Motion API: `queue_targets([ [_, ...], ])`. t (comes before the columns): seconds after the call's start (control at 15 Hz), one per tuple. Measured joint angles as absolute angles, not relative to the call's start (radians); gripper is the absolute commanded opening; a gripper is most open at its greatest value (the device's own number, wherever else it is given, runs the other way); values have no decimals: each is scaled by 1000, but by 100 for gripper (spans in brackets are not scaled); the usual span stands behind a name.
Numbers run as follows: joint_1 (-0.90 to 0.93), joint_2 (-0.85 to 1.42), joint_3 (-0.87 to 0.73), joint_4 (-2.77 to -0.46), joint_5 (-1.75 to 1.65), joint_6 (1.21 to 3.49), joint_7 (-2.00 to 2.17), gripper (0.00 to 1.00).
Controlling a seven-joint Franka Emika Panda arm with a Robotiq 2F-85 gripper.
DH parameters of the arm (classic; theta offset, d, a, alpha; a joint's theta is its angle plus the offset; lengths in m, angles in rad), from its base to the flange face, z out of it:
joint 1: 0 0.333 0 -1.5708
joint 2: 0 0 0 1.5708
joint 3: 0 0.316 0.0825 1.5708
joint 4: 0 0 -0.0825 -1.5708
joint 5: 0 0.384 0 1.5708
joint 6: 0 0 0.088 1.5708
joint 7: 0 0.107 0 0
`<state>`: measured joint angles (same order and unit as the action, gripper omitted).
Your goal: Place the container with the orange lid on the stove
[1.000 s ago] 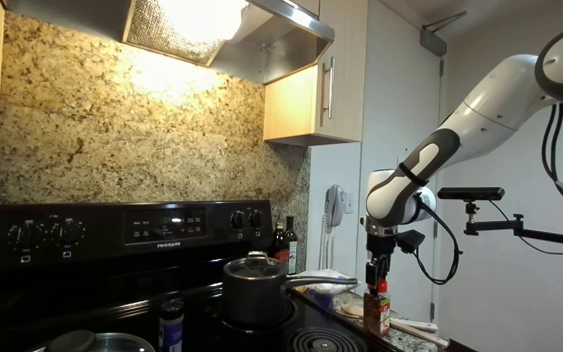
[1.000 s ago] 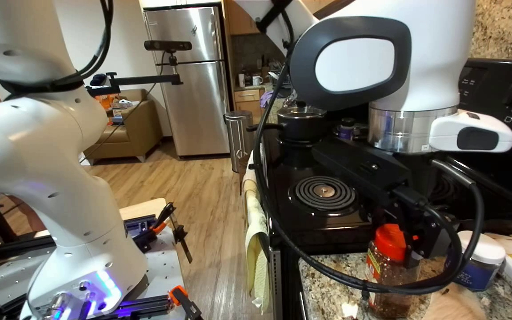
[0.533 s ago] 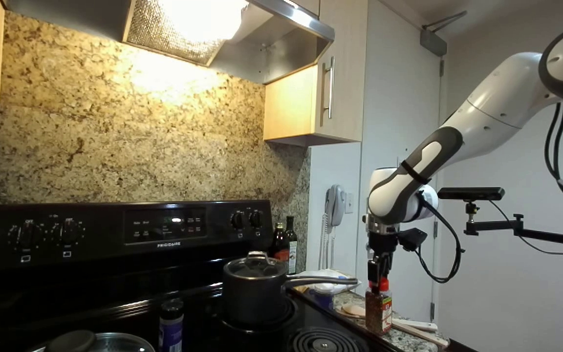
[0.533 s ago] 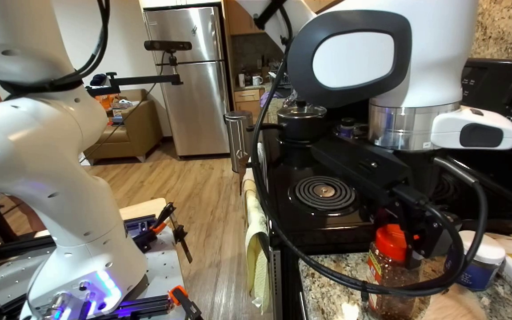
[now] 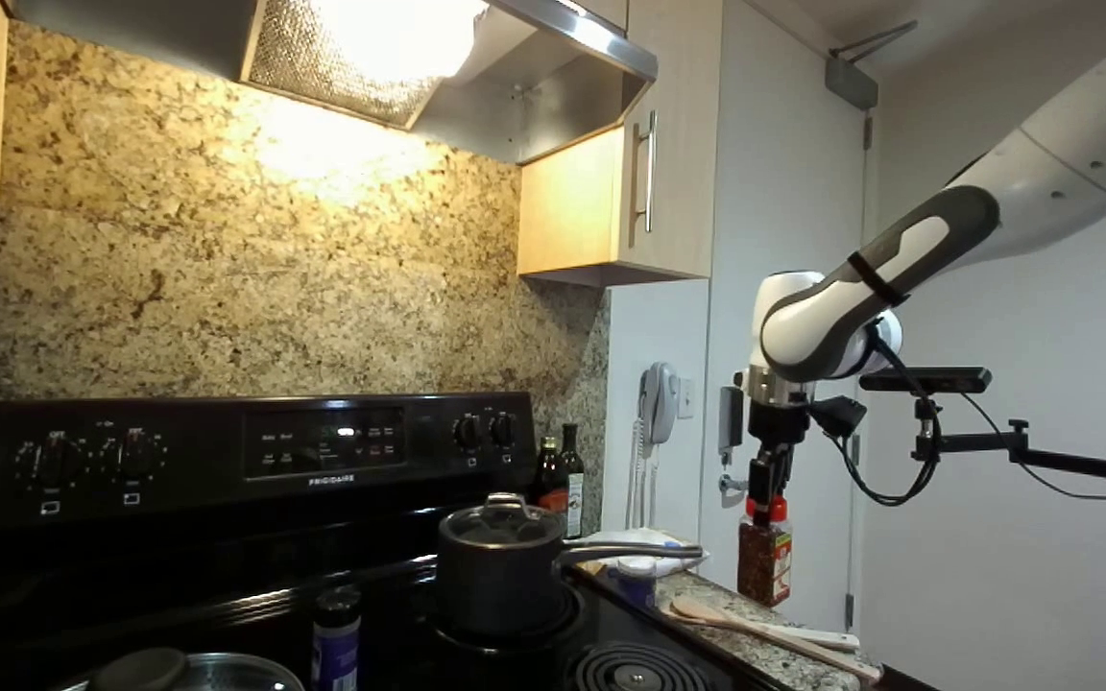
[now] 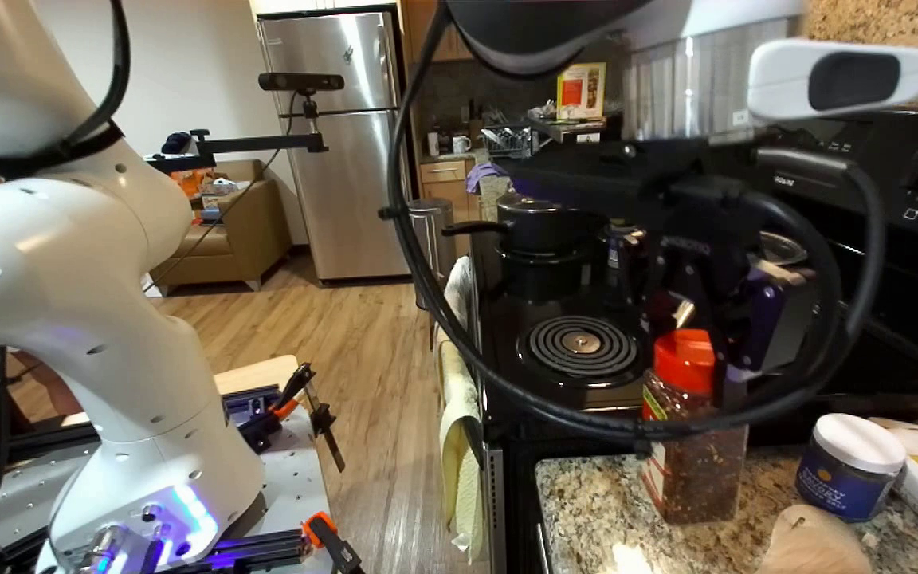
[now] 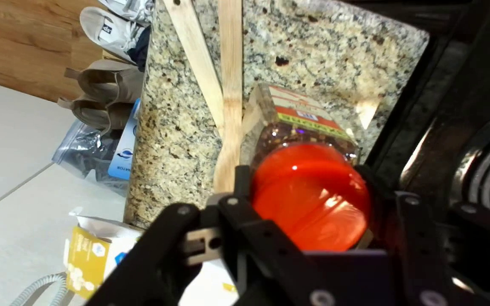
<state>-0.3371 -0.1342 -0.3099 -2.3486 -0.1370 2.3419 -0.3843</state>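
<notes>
Up over the speckled tabletop [image 7: 334, 59], the jaws pinch the orange-red lid [image 7: 311, 197] of the clear jar [image 5: 764, 561] from both sides, and the jar hangs just below them, roughly upright. It's in the air, apart from the wooden utensils [image 7: 231, 85] that lie on the tabletop beneath. In an exterior view I see the stove [image 5: 227, 547] left of the jar, with a coil burner [image 5: 644, 655] at its near right and a lidded pot [image 5: 500, 585] farther back.

Wooden utensils [image 7: 230, 59] lay overlapping on granite counter [image 7: 313, 49], white-lidded jar [image 6: 845, 474] upright nearby! Pot [image 5: 497, 585] sat lidded, dark bottles [image 5: 572, 480] just behind; wall phone [image 5: 662, 403] hung beyond!
</notes>
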Motion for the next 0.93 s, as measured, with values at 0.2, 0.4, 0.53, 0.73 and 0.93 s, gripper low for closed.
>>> queue_targets([
  [0.2, -312, -259, -284, -2398, -209, 2243, -382, 61],
  [0.4, -309, -307, -276, -2429, -218, 2232, -382, 61],
  [0.53, -309, -307, -277, -2431, -218, 2232, -382, 36],
  [0.73, -308, -302, -303, -2413, -218, 2228, -404, 36],
  [0.93, -279, -301, -300, -2343, -218, 2203, -444, 36],
])
